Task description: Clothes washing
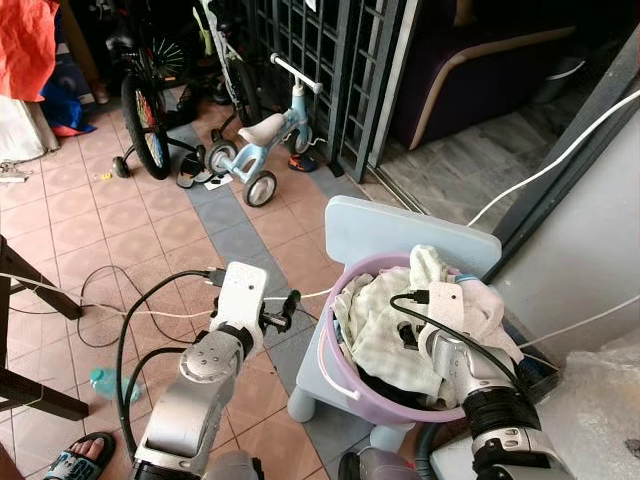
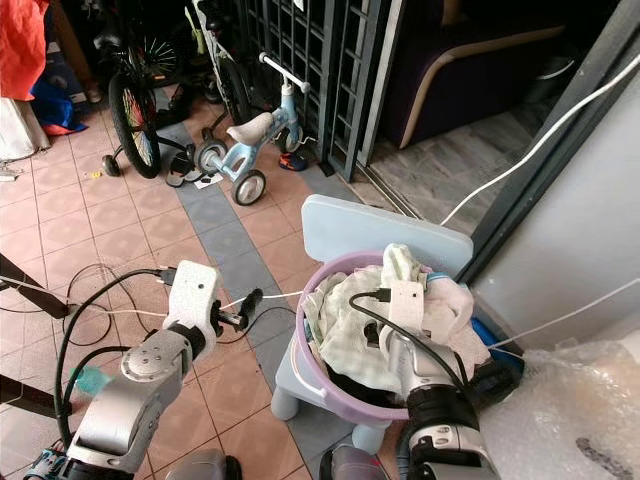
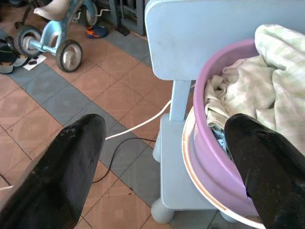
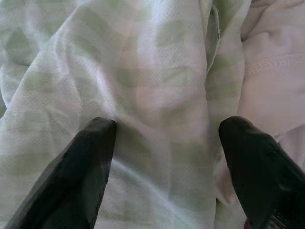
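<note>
A floor [image 1: 90, 215] of terracotta tiles with a band of grey ones running through it spreads under me, and in the upper left of the frame a black bicycle [image 1: 143, 110] with training wheels stands beside a pale blue tricycle [image 1: 256, 145], both in front of a dark metal grille [image 1: 320, 60]. In the lower middle of the frame a light blue child's chair [image 1: 400, 235] carries a purple plastic basin [image 1: 345, 375] on its seat, the basin resting against the chair's backrest. The basin is heaped with laundry [image 1: 385, 320]: a pale cloth checked in faint green lies on top, whiter pieces bunch toward the right, and something dark lies lower down near the front rim. My right gripper [image 4: 162, 157] is down in the basin with its two black fingers spread apart on the checked cloth, gripping nothing. My left gripper [image 3: 162, 157] hangs to the left of the basin, just outside its rim, fingers wide apart and empty, above the tiles and a white cable [image 3: 138, 126] that runs across the floor toward the chair. At the lower right of the frame lies crinkled clear bubble wrap [image 2: 570, 410].
</note>
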